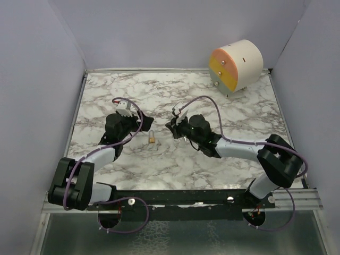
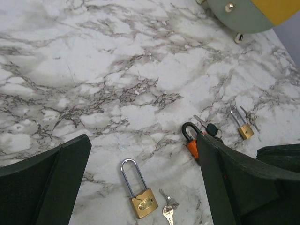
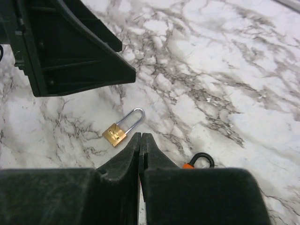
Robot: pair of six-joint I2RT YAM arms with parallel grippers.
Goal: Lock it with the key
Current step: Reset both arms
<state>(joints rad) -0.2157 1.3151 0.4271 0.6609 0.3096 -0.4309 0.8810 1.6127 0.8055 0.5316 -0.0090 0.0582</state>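
A brass padlock [image 2: 140, 199] with a long steel shackle lies flat on the marble table, with its keys [image 2: 168, 209] just to its right. It also shows in the top view [image 1: 152, 139] and in the right wrist view [image 3: 122, 128]. My left gripper [image 2: 144, 138] is open and empty, low over the table with the padlock between and below its fingers. My right gripper [image 3: 140, 137] is shut with nothing visible between the jaws, its tip just right of the brass padlock. An orange padlock with a black shackle [image 2: 191, 139] lies partly hidden behind my right finger; it also shows in the right wrist view [image 3: 197, 161].
A second small brass padlock [image 2: 242, 125] with keys lies further right. A round drawer unit [image 1: 237, 65] with a yellow, orange and green face stands at the back right. Grey walls close in the table on three sides.
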